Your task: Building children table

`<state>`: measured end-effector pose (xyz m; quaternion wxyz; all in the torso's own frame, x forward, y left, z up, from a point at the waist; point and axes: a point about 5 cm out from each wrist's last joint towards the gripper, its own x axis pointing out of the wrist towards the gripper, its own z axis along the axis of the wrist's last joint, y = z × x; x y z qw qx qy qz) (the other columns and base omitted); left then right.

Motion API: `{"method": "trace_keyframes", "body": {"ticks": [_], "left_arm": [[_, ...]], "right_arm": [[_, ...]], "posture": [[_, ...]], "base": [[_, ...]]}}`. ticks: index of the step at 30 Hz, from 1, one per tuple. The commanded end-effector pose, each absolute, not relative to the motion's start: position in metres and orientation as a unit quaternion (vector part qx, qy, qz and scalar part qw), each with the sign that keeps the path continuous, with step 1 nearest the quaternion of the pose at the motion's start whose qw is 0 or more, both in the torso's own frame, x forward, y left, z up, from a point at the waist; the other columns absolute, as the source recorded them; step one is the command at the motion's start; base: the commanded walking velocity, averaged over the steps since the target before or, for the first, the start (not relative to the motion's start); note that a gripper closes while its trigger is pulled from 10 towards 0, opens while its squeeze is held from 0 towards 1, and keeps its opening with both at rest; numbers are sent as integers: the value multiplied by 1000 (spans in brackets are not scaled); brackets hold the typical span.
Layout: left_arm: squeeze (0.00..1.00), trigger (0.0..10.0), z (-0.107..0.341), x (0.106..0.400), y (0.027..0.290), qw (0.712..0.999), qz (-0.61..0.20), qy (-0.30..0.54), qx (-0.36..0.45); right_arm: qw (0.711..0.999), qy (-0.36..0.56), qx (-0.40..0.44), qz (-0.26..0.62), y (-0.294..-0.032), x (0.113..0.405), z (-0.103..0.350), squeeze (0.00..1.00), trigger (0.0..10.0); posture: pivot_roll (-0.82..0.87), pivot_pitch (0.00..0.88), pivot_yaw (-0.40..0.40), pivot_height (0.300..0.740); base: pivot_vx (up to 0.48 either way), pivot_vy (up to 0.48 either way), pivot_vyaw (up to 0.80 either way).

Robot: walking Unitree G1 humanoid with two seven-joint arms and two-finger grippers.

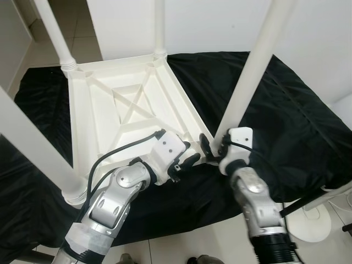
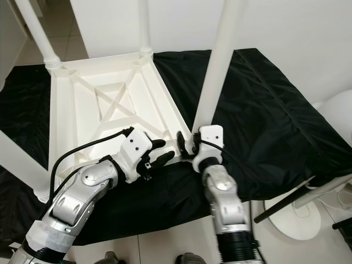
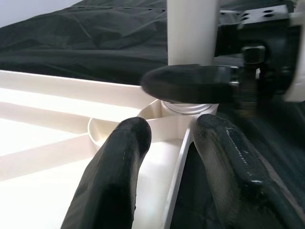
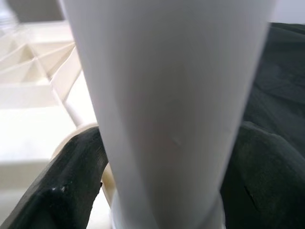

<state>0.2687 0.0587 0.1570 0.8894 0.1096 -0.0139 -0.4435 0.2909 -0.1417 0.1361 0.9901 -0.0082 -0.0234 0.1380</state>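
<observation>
We see white plastic table top (image 1: 129,113) upside down on black cloth (image 1: 286,115). Right gripper (image 1: 215,146) clamped round leg (image 1: 250,71) base at near corner socket. Left gripper (image 1: 184,163) spread over table rim beside it, gripping nothing.

A black cloth (image 1: 286,110), creased and slightly glossy, covers a low surface and drapes over its near edge toward a pale tiled floor (image 1: 181,242). A white wall (image 1: 209,25) rises behind its far edge. By the cloth's right corner a round white base (image 1: 308,223) sits on the floor.
</observation>
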Motion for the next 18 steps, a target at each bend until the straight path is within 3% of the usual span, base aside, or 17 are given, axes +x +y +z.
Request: {"method": "trace_keyframes", "body": {"ticks": [1,5,18], "left_arm": [[0,10000,157,271,59,893,-438,-11,104],[0,10000,158,272,58,891,-441,-14,103],[0,10000,162,271,58,888,-452,-14,82]], "right_arm": [[984,-23,-14,176,-144,290,133,0,10000],[964,-21,-60,260,-162,298,136,0,10000],[932,-12,-85,351,-169,312,142,0,9922]], "posture": [[-96,46,-3,740],[-97,43,-6,740],[-89,36,-11,740]], "base": [[0,0,0],[0,0,0],[0,0,0]]}}
